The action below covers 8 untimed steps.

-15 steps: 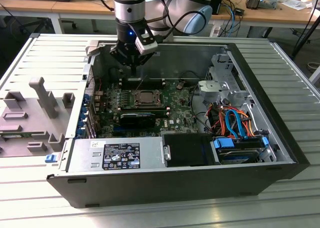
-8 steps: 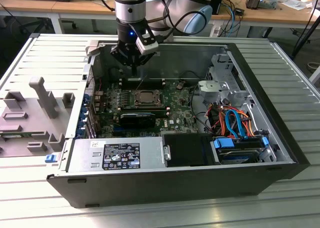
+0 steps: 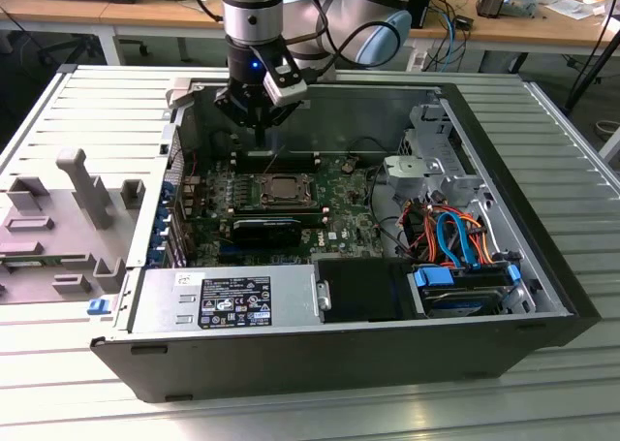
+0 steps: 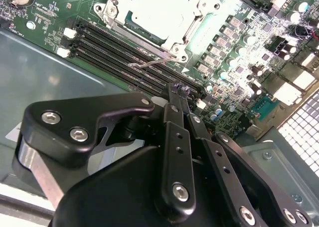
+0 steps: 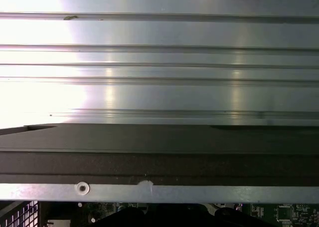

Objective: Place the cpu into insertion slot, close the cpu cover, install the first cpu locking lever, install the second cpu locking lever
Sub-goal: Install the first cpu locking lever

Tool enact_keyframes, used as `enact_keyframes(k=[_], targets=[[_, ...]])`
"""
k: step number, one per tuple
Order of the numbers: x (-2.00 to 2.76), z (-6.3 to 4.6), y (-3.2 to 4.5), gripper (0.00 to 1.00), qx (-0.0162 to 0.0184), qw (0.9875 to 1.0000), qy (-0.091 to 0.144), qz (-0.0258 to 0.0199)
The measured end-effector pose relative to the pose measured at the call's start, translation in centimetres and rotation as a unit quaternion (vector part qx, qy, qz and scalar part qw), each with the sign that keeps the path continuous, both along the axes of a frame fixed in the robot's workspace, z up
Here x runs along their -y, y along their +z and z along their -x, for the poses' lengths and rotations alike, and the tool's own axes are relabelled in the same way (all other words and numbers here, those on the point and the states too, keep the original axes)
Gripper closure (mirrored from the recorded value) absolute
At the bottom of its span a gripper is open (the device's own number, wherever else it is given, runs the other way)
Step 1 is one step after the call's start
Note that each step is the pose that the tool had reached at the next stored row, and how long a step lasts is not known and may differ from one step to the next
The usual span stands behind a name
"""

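Gripper (image 4: 180,90) sits inside the open PC case (image 3: 542,310), above the memory slots (image 4: 119,52) on the green motherboard (image 4: 239,42). Fingers (image 4: 175,105) look pinched together, nothing visible between them, so clenched on nothing as far as I can judge.

CPU (image 4: 157,10) is already seated in the insertion slot (image 3: 283,189), just ahead of the fingertips, past the memory slots. CPU cover (image 4: 197,20) lies flat over it, chip top showing through the window. So steps one and two look done.

One locking lever (image 4: 154,62) stands raised from the socket corner nearest the fingers, out over the memory slots. Its hooked end appears to stick out free, which reads as not latched yet, though I can't confirm that from this angle. Fingertips are near it, together, no contact visible.

Risks as I judge them:
- Closed tips coming down short of the lever would land on the memory slot latches or nearby capacitors (image 4: 219,50); board parts are packed tightly around there.
- Lever is thin sprung wire; a glancing push lets it slip off the tip and snap back.
- Pushing sideways without pressing down first would miss the retaining hook and leave the cover unclamped.
- Cables (image 3: 455,233) sit well off to the side, low snag concern.
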<state>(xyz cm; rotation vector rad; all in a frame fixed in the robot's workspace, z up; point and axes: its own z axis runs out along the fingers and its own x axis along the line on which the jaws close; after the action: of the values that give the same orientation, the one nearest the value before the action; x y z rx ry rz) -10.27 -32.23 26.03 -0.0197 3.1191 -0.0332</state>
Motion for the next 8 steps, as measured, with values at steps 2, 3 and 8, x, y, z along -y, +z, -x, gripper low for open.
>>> enact_keyframes(k=[2,3,8], targets=[[0.23,0.0,-0.25,0.89,-0.0001,1.0,0.0,-0.0003],[0.44,0.0,-0.3,0.89,-0.0001,1.0,0.0,-0.0037],[1.23,0.0,-0.61,0.89,0.0,0.9996,0.0,-0.0279]])
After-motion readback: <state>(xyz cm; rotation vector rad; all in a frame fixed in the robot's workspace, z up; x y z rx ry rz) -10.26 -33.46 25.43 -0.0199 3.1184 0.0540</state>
